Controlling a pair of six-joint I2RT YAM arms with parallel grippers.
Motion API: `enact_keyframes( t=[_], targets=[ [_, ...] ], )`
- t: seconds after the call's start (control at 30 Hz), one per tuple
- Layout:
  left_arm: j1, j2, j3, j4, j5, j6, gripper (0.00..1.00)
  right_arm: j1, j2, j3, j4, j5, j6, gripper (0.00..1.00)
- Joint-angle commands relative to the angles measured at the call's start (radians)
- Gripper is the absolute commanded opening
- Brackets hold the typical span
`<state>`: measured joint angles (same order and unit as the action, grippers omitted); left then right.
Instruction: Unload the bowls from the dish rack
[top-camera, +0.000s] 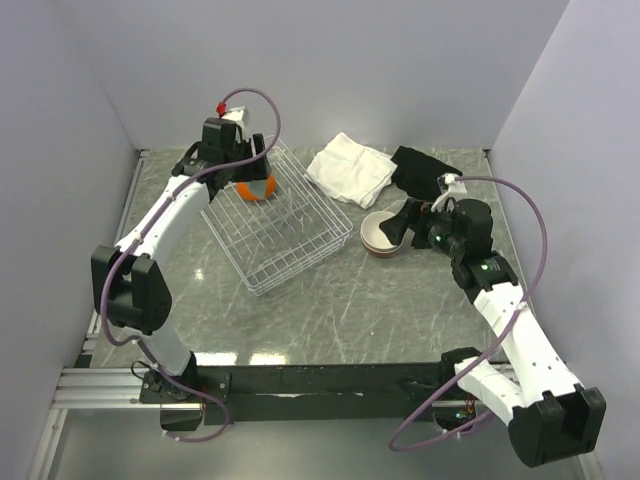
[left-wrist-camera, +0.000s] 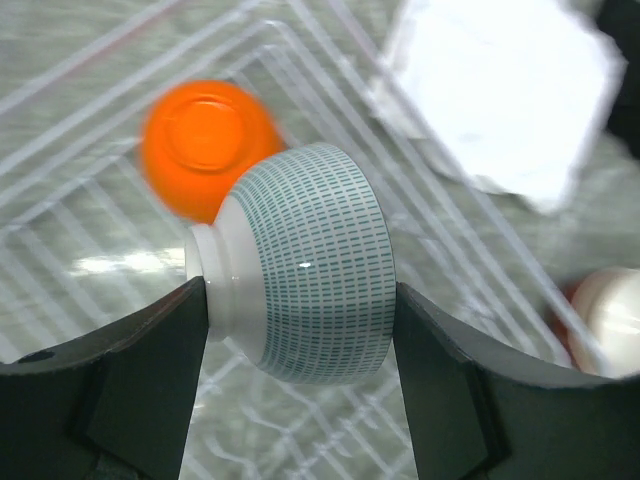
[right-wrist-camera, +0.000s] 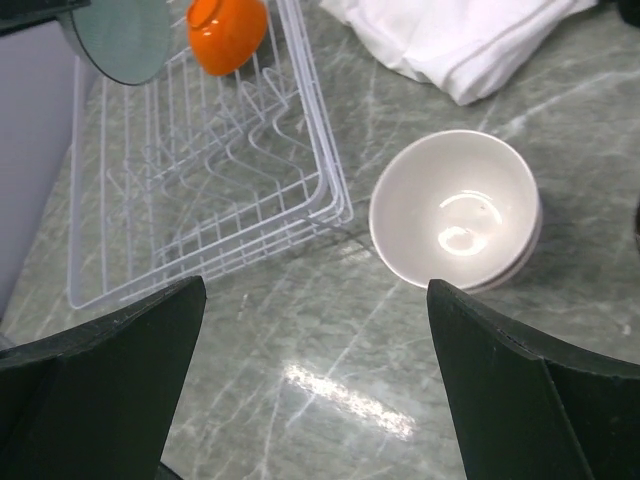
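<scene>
Left jaws clamp the blue-green bowl (left-wrist-camera: 320, 260), held above the dish rack (top-camera: 290, 255); orange bowl (left-wrist-camera: 200, 145) lies inside. Right jaws wide, empty. Lift clear of the rim, carry level toward stacked bowls (right-wrist-camera: 455, 210) on table (top-camera: 380, 300).

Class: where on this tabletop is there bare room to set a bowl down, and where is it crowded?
Bare: the green marble tabletop between the white wire dish rack, the stacked cream ceramic bowls and the arm bases. Crowded: far right, around the folded white cloth, those bowls and the right tool.
</scene>
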<state>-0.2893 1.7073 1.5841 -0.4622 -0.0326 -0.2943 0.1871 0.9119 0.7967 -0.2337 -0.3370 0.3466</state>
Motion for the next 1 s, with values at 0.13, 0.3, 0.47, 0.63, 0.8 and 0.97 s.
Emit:
enact_keyframes(
  t=[0.13, 0.3, 0.47, 0.63, 0.8, 0.97],
  targets=[
    [-0.004, -0.17, -0.159, 0.342, 0.426, -0.278, 0.01, 0.003, 0.071, 0.076, 0.117, -0.14, 0.112, 1.0],
    [-0.007, -0.201, -0.283, 0.573, 0.6, -0.457, 0.01, 0.008, 0.116, 0.075, 0.177, -0.201, 0.184, 0.99],
    [-0.034, -0.225, -0.397, 0.743, 0.683, -0.574, 0.01, 0.018, 0.159, 0.072, 0.232, -0.238, 0.25, 0.97],
    [-0.089, -0.227, -0.45, 0.842, 0.698, -0.64, 0.01, 0.037, 0.215, 0.064, 0.293, -0.258, 0.325, 0.93],
    [-0.135, -0.221, -0.49, 0.938, 0.708, -0.698, 0.01, 0.049, 0.28, 0.055, 0.37, -0.286, 0.397, 0.86],
    [-0.178, -0.209, -0.5, 0.962, 0.698, -0.704, 0.01, 0.063, 0.335, 0.073, 0.413, -0.303, 0.436, 0.79]
  ],
)
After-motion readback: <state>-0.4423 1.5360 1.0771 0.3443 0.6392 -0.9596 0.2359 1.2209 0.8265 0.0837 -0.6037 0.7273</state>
